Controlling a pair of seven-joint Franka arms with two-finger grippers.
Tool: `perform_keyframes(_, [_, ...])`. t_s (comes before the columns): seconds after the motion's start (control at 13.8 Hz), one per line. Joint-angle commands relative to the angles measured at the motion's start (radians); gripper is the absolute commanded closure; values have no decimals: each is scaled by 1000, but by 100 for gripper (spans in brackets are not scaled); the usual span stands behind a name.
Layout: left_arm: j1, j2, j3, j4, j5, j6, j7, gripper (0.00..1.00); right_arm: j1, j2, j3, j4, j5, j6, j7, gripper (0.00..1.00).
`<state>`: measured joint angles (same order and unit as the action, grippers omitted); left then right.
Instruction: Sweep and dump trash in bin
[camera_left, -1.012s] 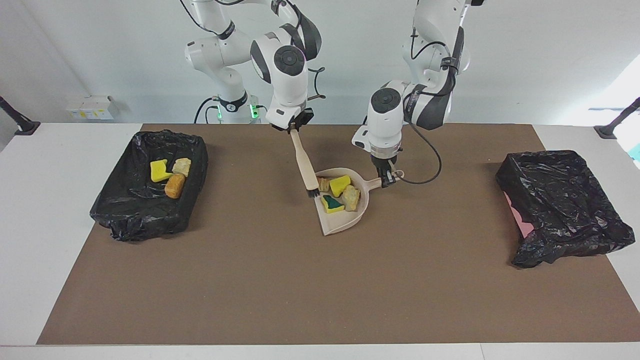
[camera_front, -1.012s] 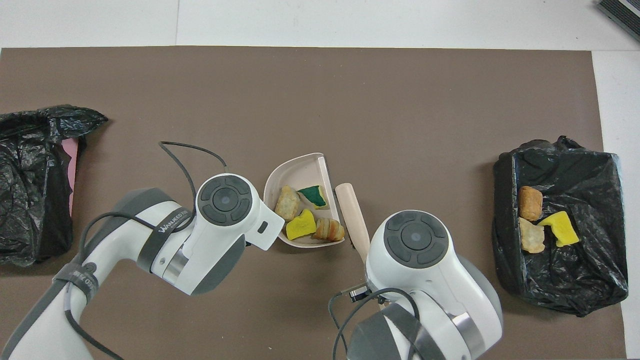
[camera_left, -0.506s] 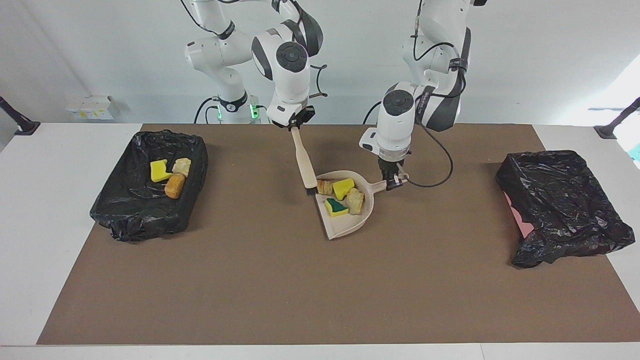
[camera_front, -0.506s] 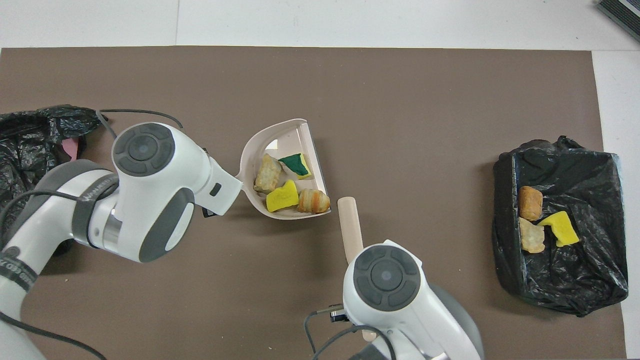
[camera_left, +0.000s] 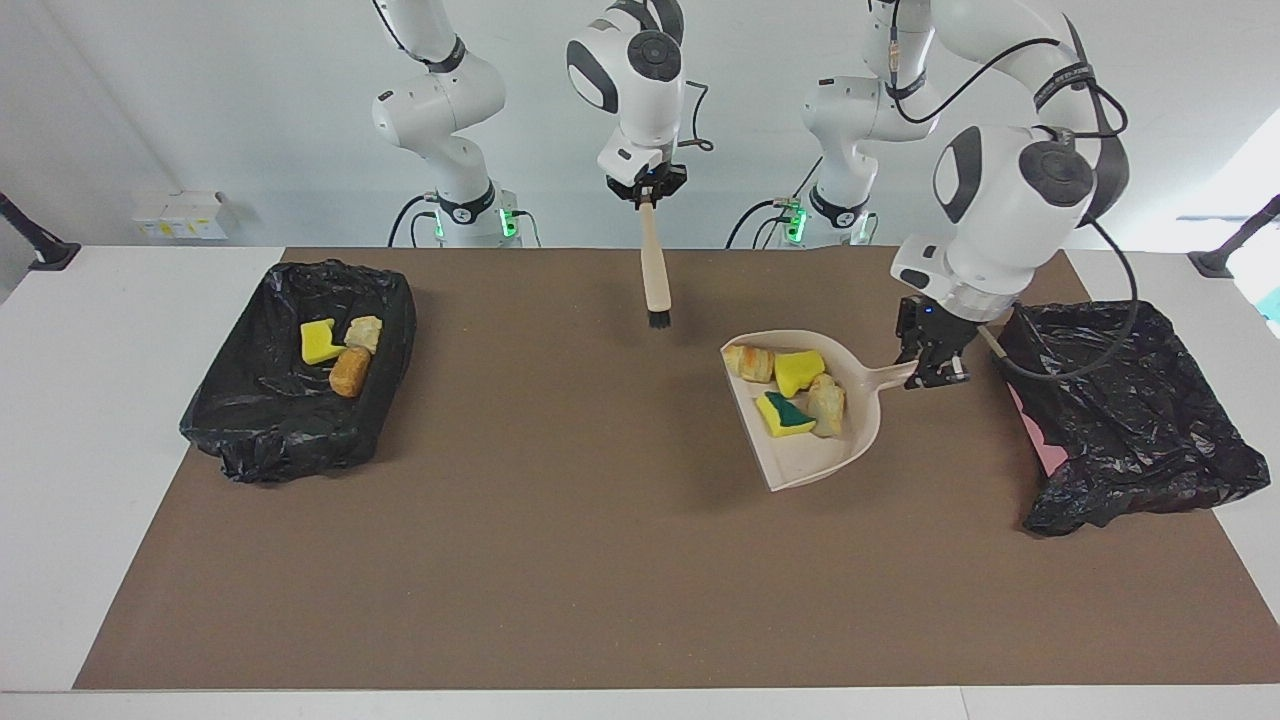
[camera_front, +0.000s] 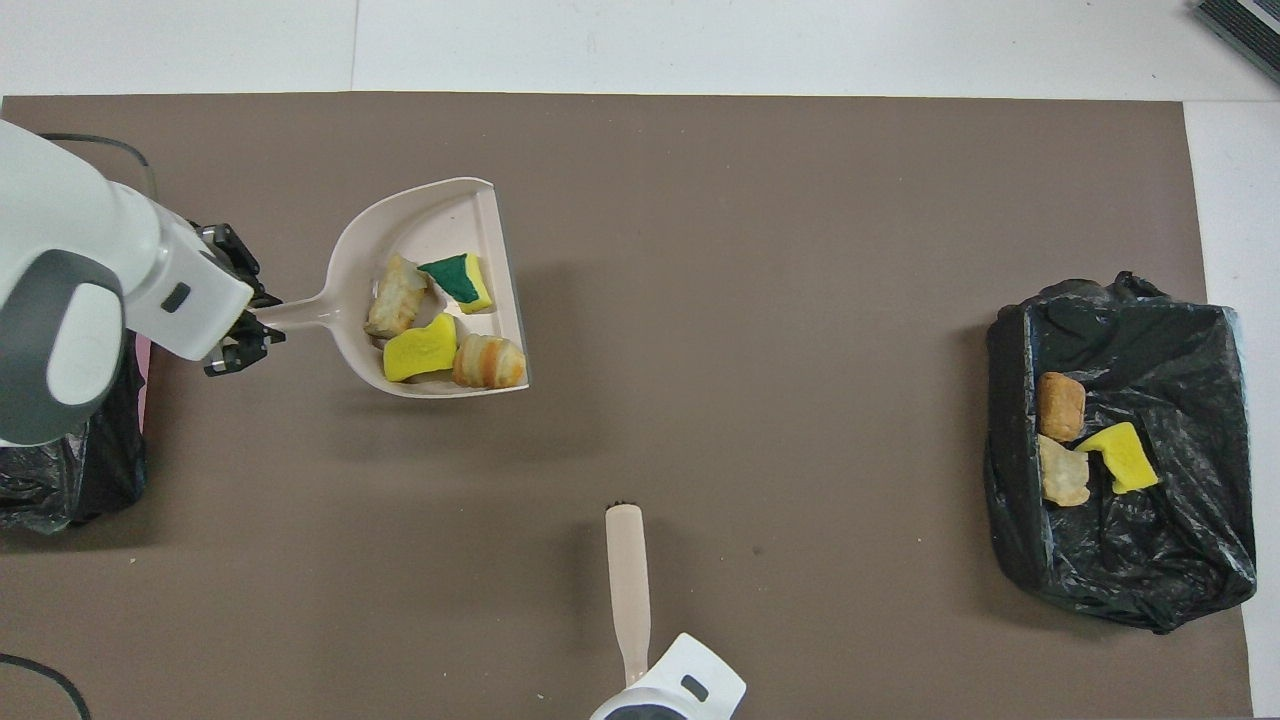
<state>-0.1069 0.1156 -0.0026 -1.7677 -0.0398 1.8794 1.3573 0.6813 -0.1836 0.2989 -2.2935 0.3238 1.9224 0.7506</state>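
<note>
Brown mat (camera_left: 560, 560) covers most of a white tabletop (camera_left: 90, 400), bare white strips left at both short ends; pale wall at the robots' edge.

Left gripper (camera_left: 935, 372) — fingers clenched on the handle of a beige dustpan (camera_left: 800, 455), held up over the mat just beside the black-lined bin (camera_left: 1130, 410) at the left arm's end. Pink shows under that liner.

Trash (camera_left: 795, 390) — four scraps lie in the pan: a bread chunk, a yellow sponge bit, a green-topped sponge bit, a pale bread piece. Three more scraps (camera_left: 340, 350) sit in the other black-lined bin (camera_left: 290, 420) at the right arm's end.

Right gripper (camera_left: 648, 195) — fingers clamped on the top of a beige brush (camera_left: 655, 265), hanging upright over the mat's edge by the robots, bristles down and clear of the surface.
</note>
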Motion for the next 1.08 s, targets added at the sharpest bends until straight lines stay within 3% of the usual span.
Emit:
perform_keyframes(0.0, [108, 13, -10, 37, -26, -26, 141, 100, 58, 97, -4, -1, 24, 120, 64, 100])
perform_keyframes(0.14, [205, 13, -7, 36, -26, -14, 248, 100, 86, 153, -4, -1, 24, 176, 90, 100])
perform_keyframes(0.43, [416, 48, -4, 45, -9, 29, 517, 100, 92, 151, -4, -20, 24, 188, 69, 97])
perform_keyframes(0.58, [496, 90, -4, 89, 17, 30, 587, 100, 92, 154, -4, -20, 24, 190, 64, 82])
perform_keyframes(0.8, [582, 162, -4, 218, 92, 15, 654, 100, 75, 170, -10, -11, 6, 188, 69, 50])
perform_keyframes(1.01, [599, 168, 0, 229, 170, 58, 651, 100, -43, 208, -14, 61, -2, 190, 61, 30])
